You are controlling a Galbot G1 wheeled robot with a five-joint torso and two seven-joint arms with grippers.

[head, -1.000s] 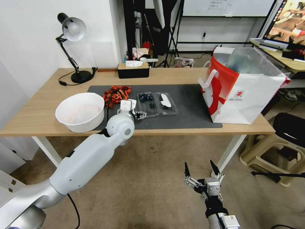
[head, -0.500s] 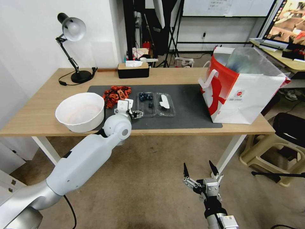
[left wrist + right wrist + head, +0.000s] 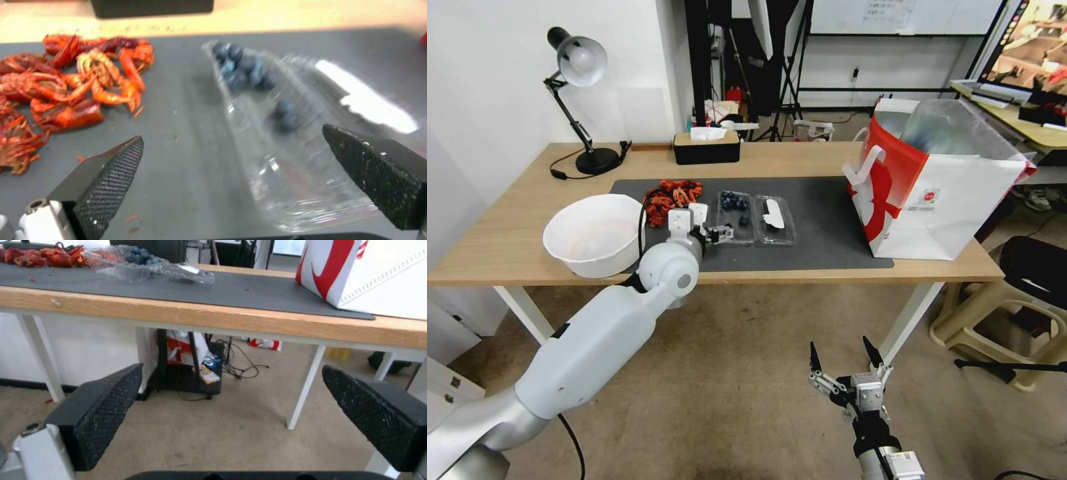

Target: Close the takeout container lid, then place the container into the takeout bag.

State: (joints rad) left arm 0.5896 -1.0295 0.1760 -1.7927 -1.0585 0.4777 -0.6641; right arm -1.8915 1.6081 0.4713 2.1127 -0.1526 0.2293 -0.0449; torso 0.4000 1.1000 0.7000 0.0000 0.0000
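Clear takeout container (image 3: 755,219) lying open, left gripper (image 3: 721,233) spread just beside

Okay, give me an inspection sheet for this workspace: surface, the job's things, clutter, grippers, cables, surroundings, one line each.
Surface: wooden table with a dark grey mat on it.
Job's things: takeout container lies open on the mat, blueberries in one half, lid flat beside it with its label up; takeout bag stands upright and open at the table's right end.
Clutter: white bowl, pile of red crayfish, black tissue box, desk lamp.
Grippers: left gripper open at the container's near left corner; right gripper open, low in front of the table.
Cables: lamp cord on the table; tangled cables on the floor beneath.
Surroundings: stools to the right, stands behind.
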